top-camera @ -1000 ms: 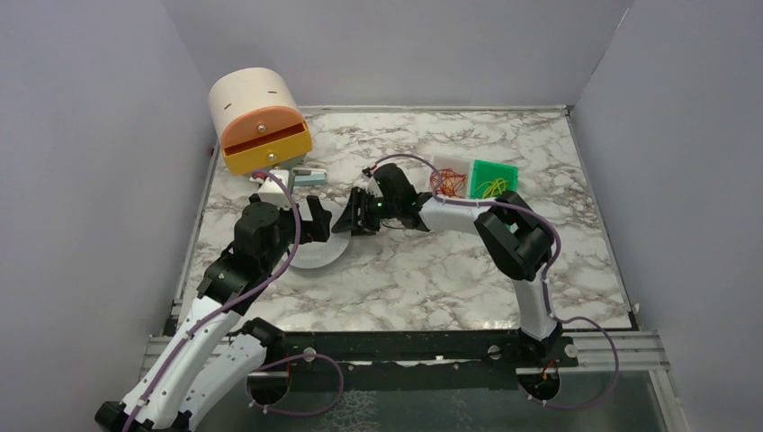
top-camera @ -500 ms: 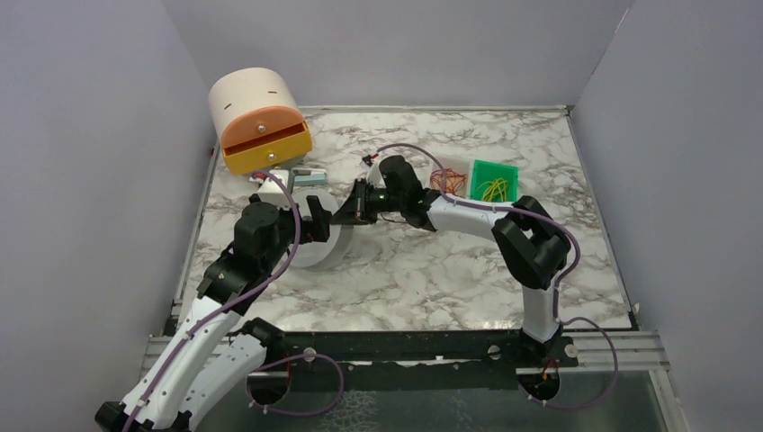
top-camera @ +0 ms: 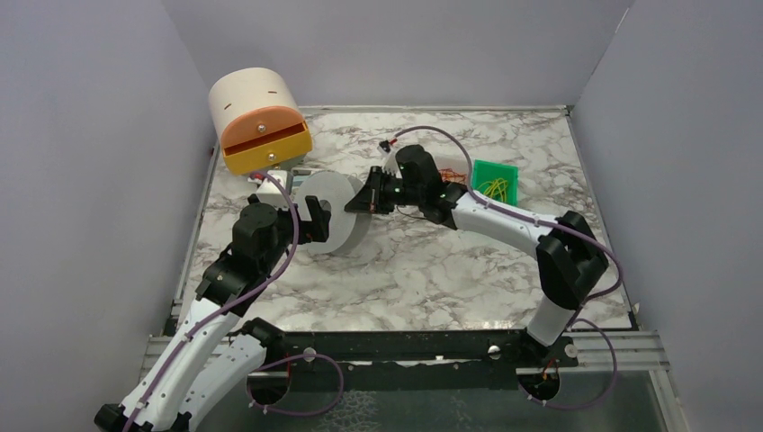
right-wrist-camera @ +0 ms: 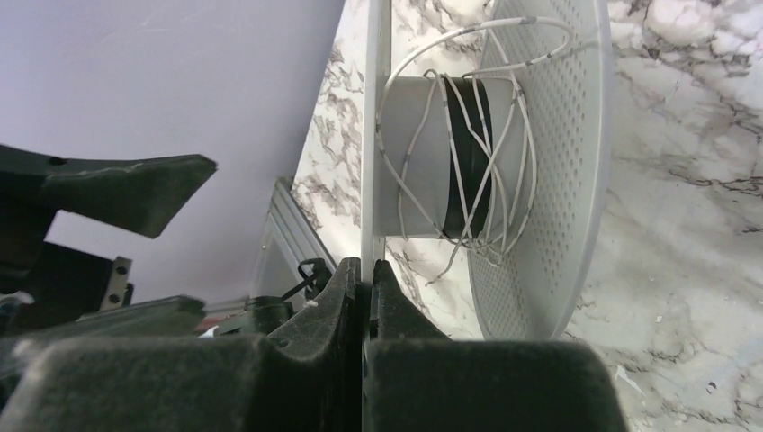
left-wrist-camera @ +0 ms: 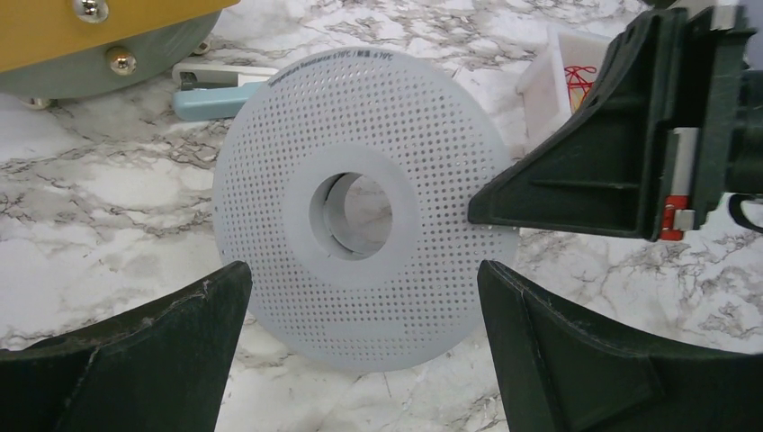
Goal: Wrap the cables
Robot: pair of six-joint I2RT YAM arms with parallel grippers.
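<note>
Spool [left-wrist-camera: 360,207] upright on edge, right hand [right-wrist-camera: 367,270] pinched on its flange; left hand [top-camera: 315,218] wide, empty. Cables [left-wrist-camera: 580,79] lie in tray [left-wrist-camera: 543,76] beyond. Risk: thin-rim pinch slips, spool rolls.

Spool [top-camera: 337,205] stands before left jaws; drum [top-camera: 259,121], blue tool [left-wrist-camera: 216,85] crowd behind; near marble [top-camera: 423,279] free.

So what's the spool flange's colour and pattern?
Pale grey spool flange, perforated with small holes, plain ring round the hub; best in the left wrist view.

Bright, soft, even light, faint shadows, sharp overview, near foreground blurred in wrist views
</note>
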